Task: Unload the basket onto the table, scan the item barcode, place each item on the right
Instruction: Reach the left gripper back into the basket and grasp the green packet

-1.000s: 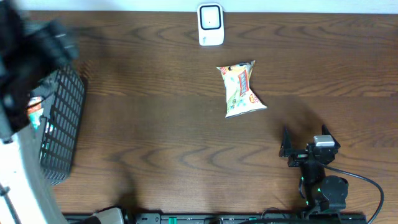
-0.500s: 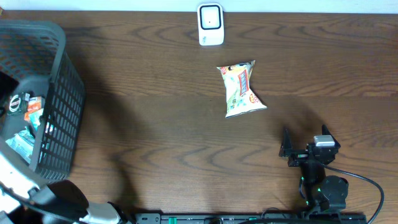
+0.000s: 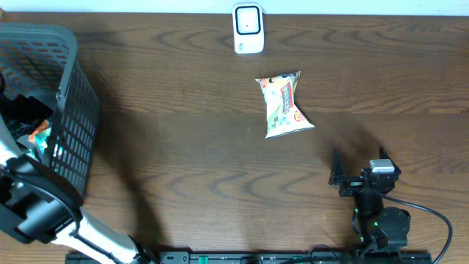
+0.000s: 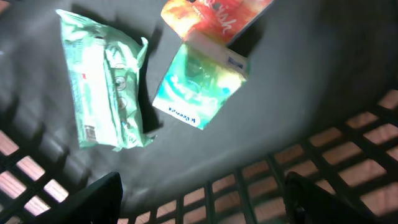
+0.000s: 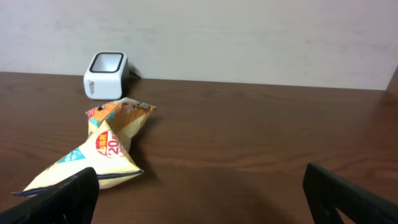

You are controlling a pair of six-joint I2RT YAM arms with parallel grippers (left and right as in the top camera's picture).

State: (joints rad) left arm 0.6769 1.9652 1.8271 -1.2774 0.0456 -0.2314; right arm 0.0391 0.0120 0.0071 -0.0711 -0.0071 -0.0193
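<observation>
- Left claw (image 4: 204, 186), spread wide and empty, has just been lowered into the dark grey plastic mesh basket (image 3: 77, 110) at left.
- Right claw (image 5: 199, 199) is held released at near right.
- Pale green soft packet (image 4: 102, 87) and teal tissue box (image 4: 199, 87) lie untouched below the left claw; a pick for scanning is judged next.

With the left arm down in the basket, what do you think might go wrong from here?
1. The tissue box lies against the orange box, so the open left gripper may catch both.
2. Its fingers sit close to the basket wall and might snag the mesh.
3. The snack bag lies near the scanner and may get in the way.
</observation>
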